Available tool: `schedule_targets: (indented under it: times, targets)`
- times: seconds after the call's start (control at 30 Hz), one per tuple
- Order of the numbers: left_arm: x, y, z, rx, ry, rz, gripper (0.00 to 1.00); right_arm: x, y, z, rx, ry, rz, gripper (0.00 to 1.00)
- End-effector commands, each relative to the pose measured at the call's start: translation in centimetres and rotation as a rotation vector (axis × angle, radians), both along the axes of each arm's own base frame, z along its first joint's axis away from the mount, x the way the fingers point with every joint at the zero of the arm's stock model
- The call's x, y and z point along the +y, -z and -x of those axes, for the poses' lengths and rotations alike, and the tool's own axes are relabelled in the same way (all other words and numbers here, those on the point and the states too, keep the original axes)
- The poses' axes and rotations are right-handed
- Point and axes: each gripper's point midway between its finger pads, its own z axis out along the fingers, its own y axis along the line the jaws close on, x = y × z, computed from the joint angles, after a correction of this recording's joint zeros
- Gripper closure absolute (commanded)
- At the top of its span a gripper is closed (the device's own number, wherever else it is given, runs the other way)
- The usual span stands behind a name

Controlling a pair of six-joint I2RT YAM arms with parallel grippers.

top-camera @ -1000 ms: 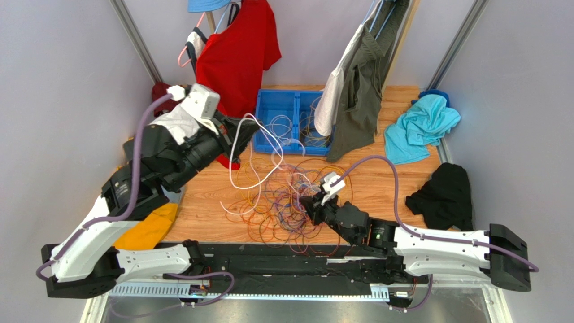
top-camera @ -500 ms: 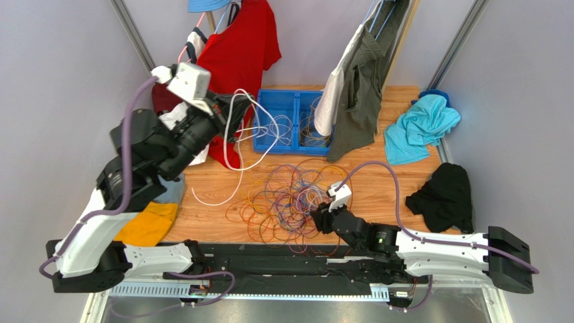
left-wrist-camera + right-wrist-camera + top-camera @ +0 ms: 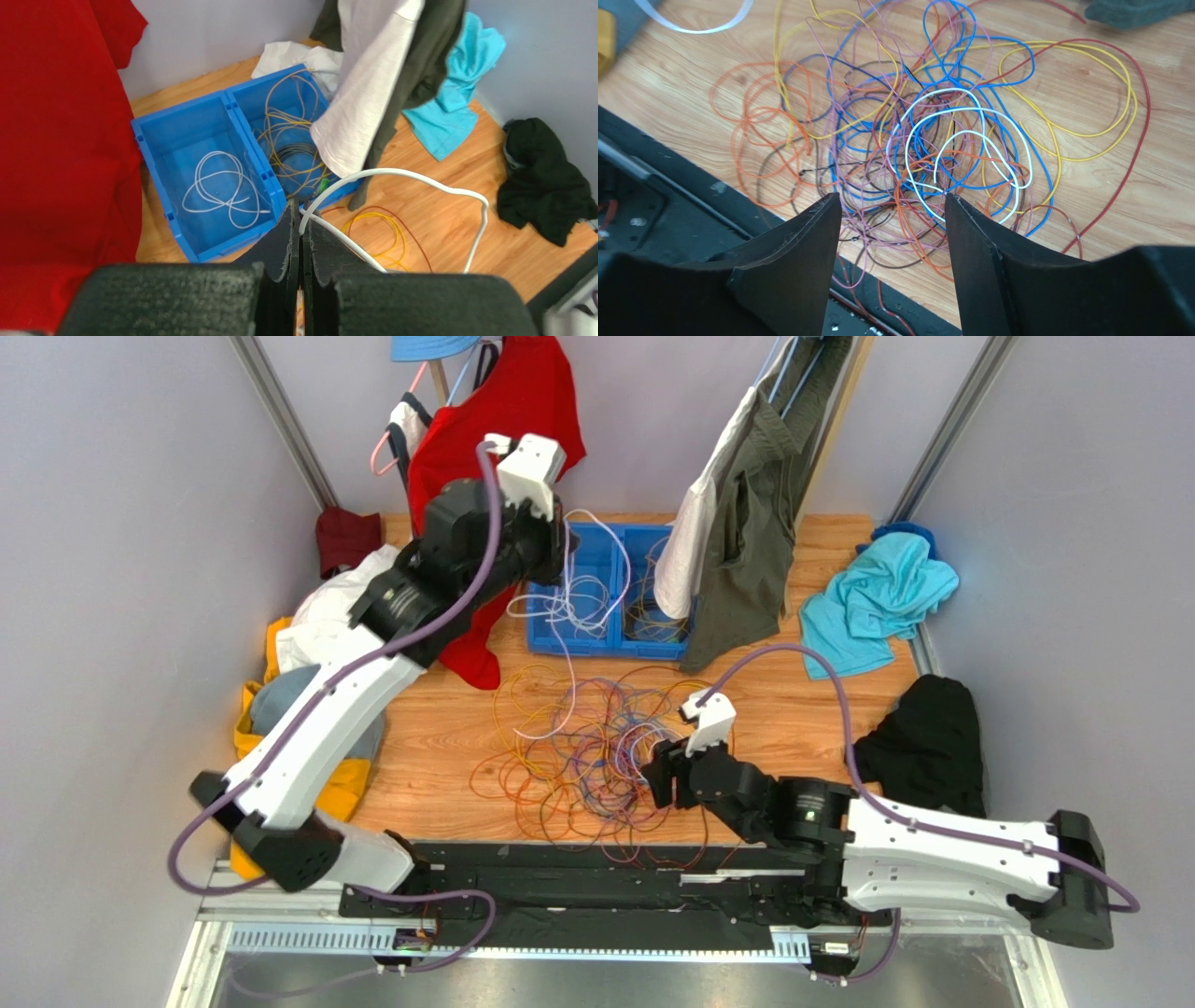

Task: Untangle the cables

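Observation:
A tangle of cables (image 3: 596,742) in orange, yellow, purple, blue, red and white lies mid-table. In the right wrist view it (image 3: 927,140) spreads just beyond my right gripper (image 3: 892,206). That gripper (image 3: 655,776) sits at the tangle's near right edge, open, with nothing between its fingers. My left gripper (image 3: 554,553) is raised at the back over the blue bin (image 3: 540,623). It (image 3: 302,217) is shut on a white cable (image 3: 421,178) that loops off to the right. The bin's left compartment (image 3: 165,164) holds a white cable (image 3: 221,189); the right one holds yellow and dark cables (image 3: 295,140).
A red shirt (image 3: 498,434) hangs at the back left. Grey and white garments (image 3: 737,504) hang over the bin's right end. A teal cloth (image 3: 877,602) and a black cloth (image 3: 926,742) lie at the right, yellow and white cloths (image 3: 302,637) at the left. A black rail (image 3: 561,861) borders the near edge.
My left arm shifted and came lower over the blue bin, carrying the white cable. My right gripper opened and let go of the tangle.

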Motion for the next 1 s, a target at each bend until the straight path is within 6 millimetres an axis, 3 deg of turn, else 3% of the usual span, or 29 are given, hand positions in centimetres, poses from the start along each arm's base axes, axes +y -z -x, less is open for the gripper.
schedule_targets:
  times: [0.0, 0.23, 0.3, 0.4, 0.43, 0.5, 0.53, 0.57, 0.73, 0.97]
  targets:
    - [-1.8, -0.7, -3.1, 0.03, 0.045, 0.04, 1.0, -1.3, -2.5, 0.7, -0.01, -0.005, -0.09, 0.41]
    - [-3.7, 0.8, -10.8, 0.109, 0.038, 0.084, 1.0, -2.7, -3.4, 0.9, -0.034, -0.011, -0.084, 0.44]
    - [-3.7, 0.5, -12.7, 0.09, 0.048, 0.128, 1.0, -3.1, -3.9, 0.8, -0.04, -0.004, -0.071, 0.44]
    - [-3.6, 1.8, -15.9, 0.091, 0.054, 0.165, 1.0, -3.5, -4.3, 0.7, -0.053, 0.001, -0.059, 0.44]
    - [-3.8, 3.1, -17.1, 0.117, 0.057, 0.18, 1.0, -3.5, -4.4, 0.7, -0.055, -0.002, -0.061, 0.44]
    - [-3.5, 2.9, -18.9, 0.09, 0.072, 0.23, 1.0, -3.8, -4.7, 0.7, -0.066, 0.0, -0.067, 0.44]
    - [-3.6, 4.1, -20.0, 0.101, 0.08, 0.24, 1.0, -3.8, -4.8, 0.7, -0.07, -0.003, -0.069, 0.44]
    - [-3.3, 3.4, -21.1, 0.062, 0.092, 0.274, 1.0, -3.9, -5.0, 0.7, -0.079, -0.002, -0.073, 0.44]
    - [-4.6, 4.1, -23.3, 0.049, 0.169, 0.376, 1.0, -4.4, -4.8, 0.2, -0.118, 0.011, -0.066, 0.45]
    - [-3.8, 3.6, -25.5, -0.086, 0.142, 0.384, 1.0, -4.3, -4.6, 0.1, -0.131, 0.003, -0.055, 0.45]
